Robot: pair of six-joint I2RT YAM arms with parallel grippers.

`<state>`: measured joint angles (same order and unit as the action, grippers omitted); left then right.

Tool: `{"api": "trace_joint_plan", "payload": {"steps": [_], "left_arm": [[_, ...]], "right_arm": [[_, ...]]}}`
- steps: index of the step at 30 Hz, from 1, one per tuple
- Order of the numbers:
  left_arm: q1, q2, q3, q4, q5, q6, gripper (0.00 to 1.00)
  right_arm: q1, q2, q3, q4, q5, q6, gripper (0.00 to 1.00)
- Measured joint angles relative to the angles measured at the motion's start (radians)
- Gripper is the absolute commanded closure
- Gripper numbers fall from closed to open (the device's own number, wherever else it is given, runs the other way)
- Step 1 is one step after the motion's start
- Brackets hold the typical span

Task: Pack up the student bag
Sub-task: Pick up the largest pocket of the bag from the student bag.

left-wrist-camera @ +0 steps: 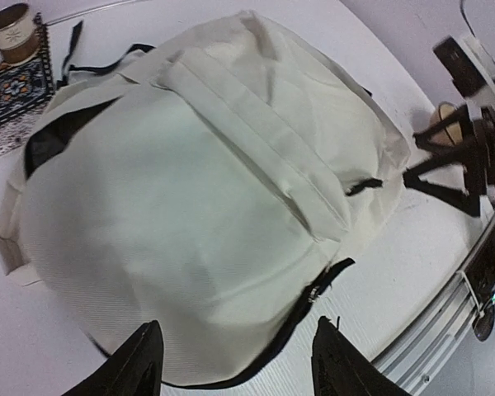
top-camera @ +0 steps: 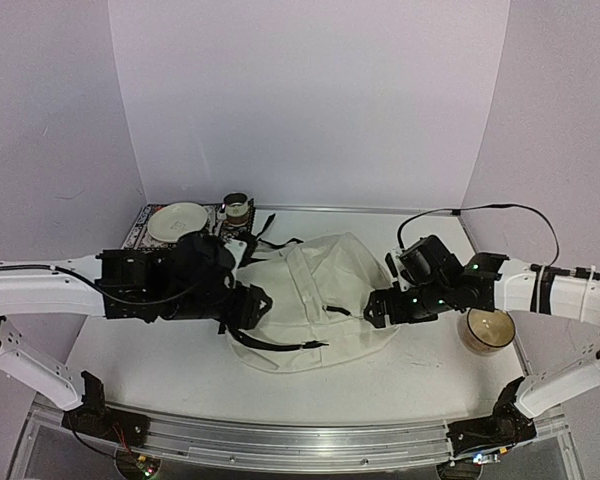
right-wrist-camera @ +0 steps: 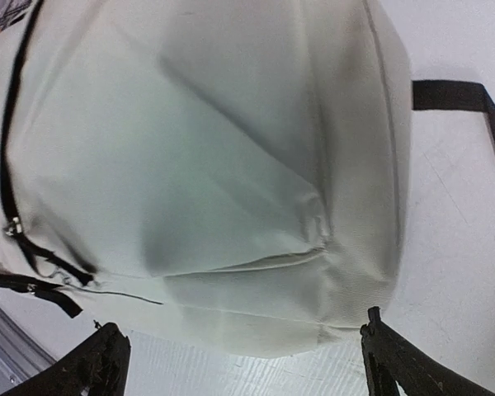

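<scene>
Quick look at the setup: the cream backpack [top-camera: 325, 295] is lying flat pretty much dead centre of the white table [top-camera: 160, 350], with an arm on either side of it. The left gripper [top-camera: 252, 305] is sitting at the bag's 9 o'clock edge. On the left wrist cam its jaws are clearly parted, a medium sort of gap, with nothing pinched, and just the near rim of the bag and its black zipper [left-wrist-camera: 313, 290] run down between them. The right gripper [top-camera: 376, 308] is over at the bag's 3 o'clock edge, and the right wrist cam shows its jaws spread really wide at the bottom corners of the shot. The bag's cream fabric fills almost everything above them, and again nothing is gripped. I honestly can't tell from any view whether either set of fingertips is touching the cloth or just hovering over it. A loose black strap [top-camera: 275, 345] curls out around the bag's 7 o'clock side, and another strap end lies flat on the table at roughly 2 o'clock in the right wrist view. Off towards 10 o'clock from the bag there's a white plate [top-camera: 177, 220] on a patterned mat [top-camera: 138, 228], with a small cup [top-camera: 237, 208] right beside it at the plate's 3 o'clock. Over at about 4 o'clock from the bag, just under the right forearm, sits a tan bowl [top-camera: 485, 332], well apart from the bag.
</scene>
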<state>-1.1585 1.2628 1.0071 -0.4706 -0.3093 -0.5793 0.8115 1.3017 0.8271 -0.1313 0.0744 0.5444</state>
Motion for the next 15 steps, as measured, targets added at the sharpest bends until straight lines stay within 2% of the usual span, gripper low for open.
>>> {"api": "trace_joint_plan", "payload": {"steps": [7,15], "left_arm": [[-0.152,0.257,0.169,-0.030,0.000,0.132,0.39],[-0.181,0.491,0.367,-0.084,0.035,0.267,0.42]], "right_arm": [[-0.037,-0.012,-0.047,-0.011,0.010,0.045,0.02],[-0.043,-0.012,-0.061,-0.010,0.012,0.079,0.02]]}}
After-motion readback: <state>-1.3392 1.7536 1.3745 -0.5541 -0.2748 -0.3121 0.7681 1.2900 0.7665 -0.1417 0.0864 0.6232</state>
